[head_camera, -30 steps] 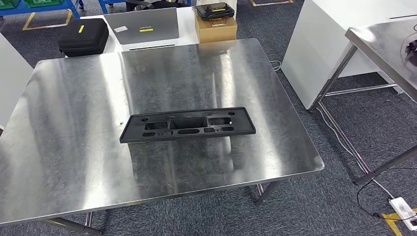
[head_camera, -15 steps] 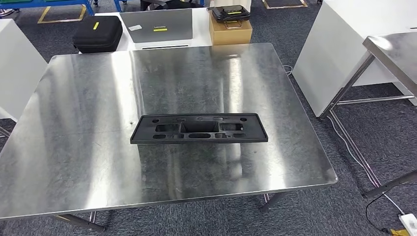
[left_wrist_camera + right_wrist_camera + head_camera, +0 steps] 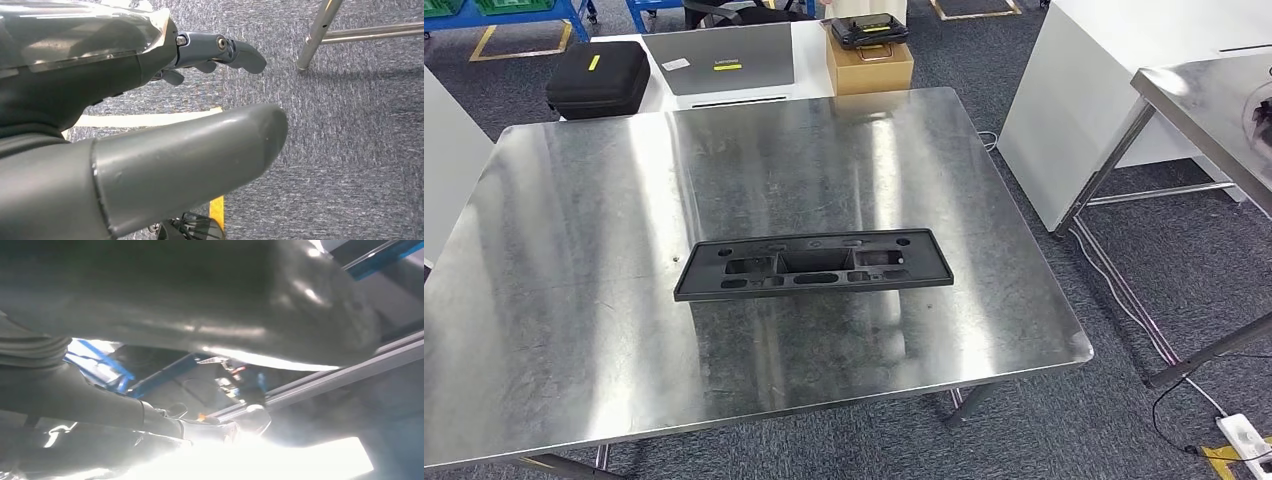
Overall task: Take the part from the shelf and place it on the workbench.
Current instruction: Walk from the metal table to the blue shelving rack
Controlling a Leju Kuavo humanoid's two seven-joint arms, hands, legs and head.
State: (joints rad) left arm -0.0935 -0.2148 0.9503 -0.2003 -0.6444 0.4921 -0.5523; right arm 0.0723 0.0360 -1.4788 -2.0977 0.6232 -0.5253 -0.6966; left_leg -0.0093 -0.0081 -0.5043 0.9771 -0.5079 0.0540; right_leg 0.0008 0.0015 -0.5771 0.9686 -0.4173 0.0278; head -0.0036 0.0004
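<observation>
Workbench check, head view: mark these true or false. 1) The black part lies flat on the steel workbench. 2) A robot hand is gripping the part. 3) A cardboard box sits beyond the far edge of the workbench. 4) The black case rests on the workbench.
1) True: the black part lies flat on the steel workbench.
2) False: no hand touches it; the left hand hangs over carpet holding nothing.
3) True: the cardboard box sits past the far edge.
4) False: the black case sits on the white table behind the workbench.
</observation>
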